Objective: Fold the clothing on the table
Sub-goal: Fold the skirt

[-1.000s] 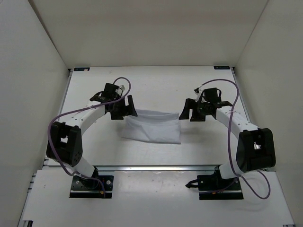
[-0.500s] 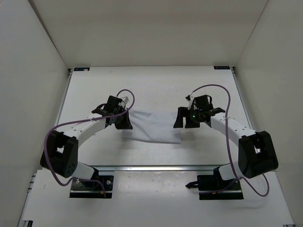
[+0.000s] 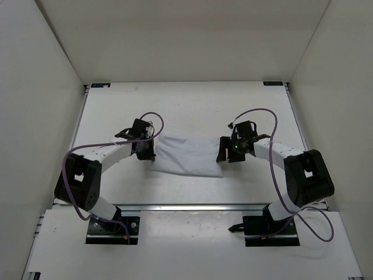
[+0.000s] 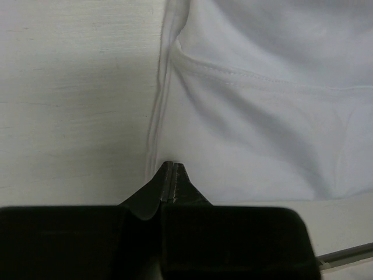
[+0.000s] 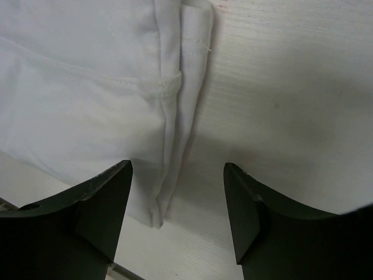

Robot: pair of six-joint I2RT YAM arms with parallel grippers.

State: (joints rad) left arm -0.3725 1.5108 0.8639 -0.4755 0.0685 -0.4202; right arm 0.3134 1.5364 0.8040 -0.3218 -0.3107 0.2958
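Note:
The clothing [image 3: 186, 154] is a white rectangle lying flat mid-table, its hem seams showing in both wrist views [image 4: 250, 134] [image 5: 76, 99]. My left gripper [image 3: 147, 153] is down at its left edge. Its fingertips [image 4: 170, 164] are pressed together right on the edge seam, shut on a pinch of fabric. My right gripper [image 3: 224, 154] is low at the cloth's right edge. It is open [image 5: 178, 165], one finger over the fabric and the other over bare table [image 5: 291, 87], with the folded edge strip between them untouched.
White walls close in the table [image 3: 192, 105] on three sides. A silver rail [image 3: 192, 206] runs along the near edge just below the cloth, and its end shows in the left wrist view [image 4: 349, 254]. Purple cables loop above both arms.
Both arms have come down and inward onto the cloth's two ends. The left gripper went from open to shut on the left edge. The right jaws have narrowed slightly.

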